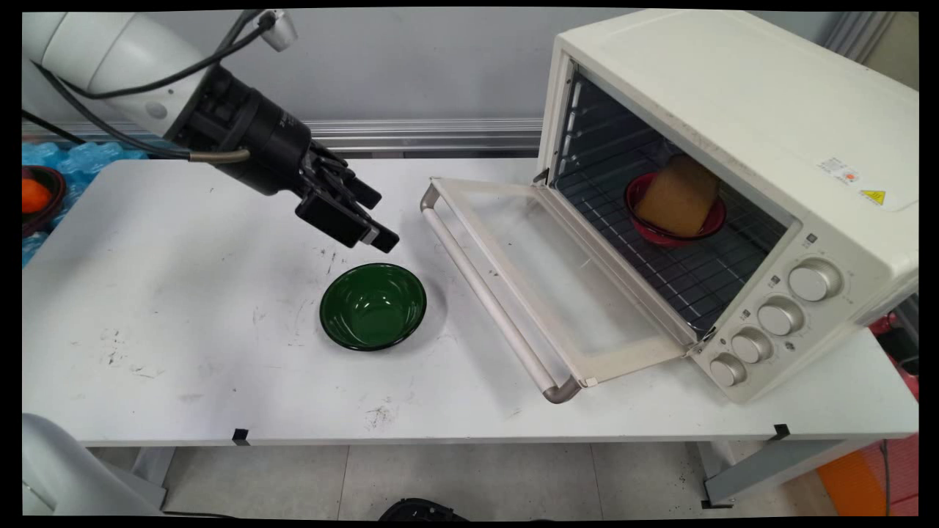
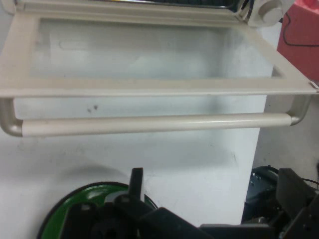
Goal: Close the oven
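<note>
1. Across the white bench, the biggest thing by far is the cream toaster oven on the right side, its mouth facing left toward the arm.
2. Its door lies folded flat onto the bench, glass up, with the long handle bar running along the outer edge; in the hand view that bar stretches straight across, broadside to the camera.
3. Inside on the wire rack sits a red bowl carrying a tan, loaf-like block.
4. Left of the door, a green bowl stands empty and upright on the bench; its rim peeks up at the bottom of the hand view.
5. And the gripper hangs above the bowl's far-left side, tilted down toward the door, which lies just beyond the fingers. They hold nothing; they're parted, wide open.
</note>
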`<state>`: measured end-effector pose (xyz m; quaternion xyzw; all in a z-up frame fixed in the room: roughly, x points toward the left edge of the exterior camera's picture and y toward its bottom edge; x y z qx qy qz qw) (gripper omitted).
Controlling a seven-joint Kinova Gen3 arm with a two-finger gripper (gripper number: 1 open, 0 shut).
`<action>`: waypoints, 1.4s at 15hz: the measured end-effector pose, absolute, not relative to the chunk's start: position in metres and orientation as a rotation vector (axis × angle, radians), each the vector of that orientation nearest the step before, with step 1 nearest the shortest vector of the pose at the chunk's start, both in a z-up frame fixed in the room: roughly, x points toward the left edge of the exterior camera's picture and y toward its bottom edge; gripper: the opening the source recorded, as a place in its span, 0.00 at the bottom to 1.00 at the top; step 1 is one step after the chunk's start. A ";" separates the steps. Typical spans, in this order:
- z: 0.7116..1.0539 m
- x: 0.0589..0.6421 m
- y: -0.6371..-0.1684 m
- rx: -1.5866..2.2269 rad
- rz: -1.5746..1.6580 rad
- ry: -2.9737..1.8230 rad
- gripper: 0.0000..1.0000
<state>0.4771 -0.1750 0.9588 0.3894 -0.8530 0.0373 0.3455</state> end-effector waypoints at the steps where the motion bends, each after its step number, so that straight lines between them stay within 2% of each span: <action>1: 0.956 0.475 -0.173 1.025 0.094 -2.216 1.00; 21: 0.854 0.394 -0.190 1.028 0.162 -2.368 1.00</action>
